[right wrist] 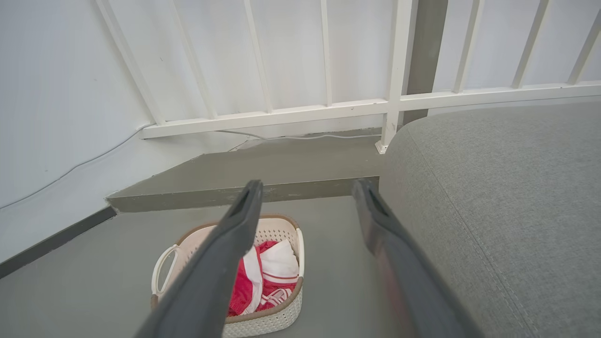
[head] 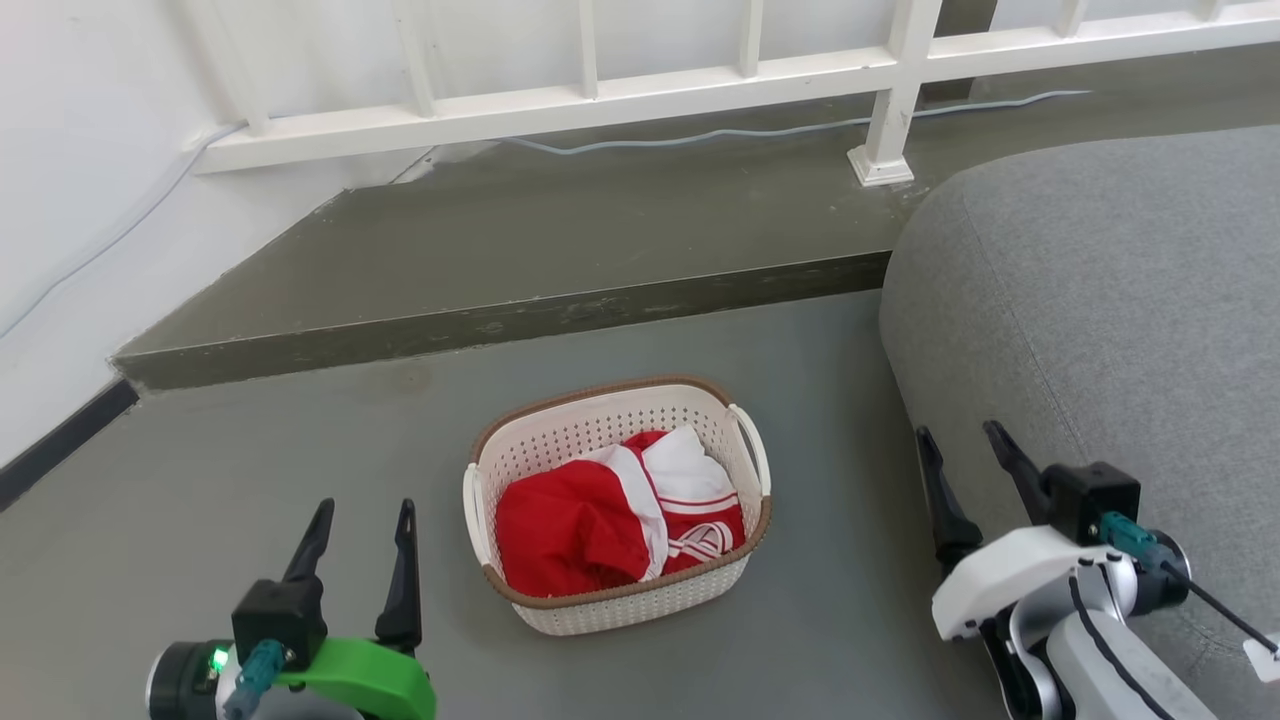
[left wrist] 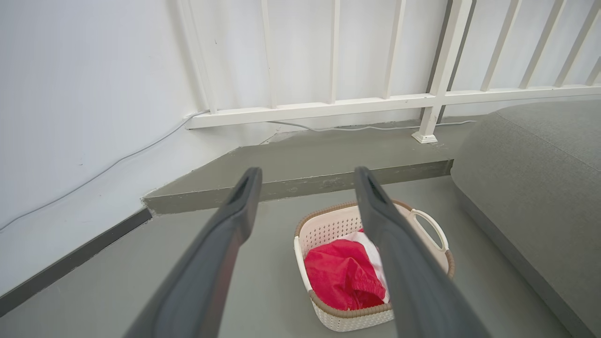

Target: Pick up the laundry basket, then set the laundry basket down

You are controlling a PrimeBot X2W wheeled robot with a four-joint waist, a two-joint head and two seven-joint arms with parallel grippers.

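Before us on the dull grey-green floor (head: 300,450), the laundry basket (head: 610,605) is cream-white and dotted all over with small holes, under a brown woven-look rim and white loop handles. The clothes (head: 580,530) in it are bright red with white panels and thin red stripes. At near left we see the left gripper (head: 365,510), black-fingered on a vivid green shell. At near right is the right gripper (head: 957,432), black-fingered on a white shell. The sofa (head: 1100,300) at right is mid-grey weave. Far off, the step (head: 560,240) is darker olive-grey, the railing (head: 560,105) and wall (head: 80,150) white, the skirting (head: 60,440) black and the cable (head: 760,131) pale blue-grey.
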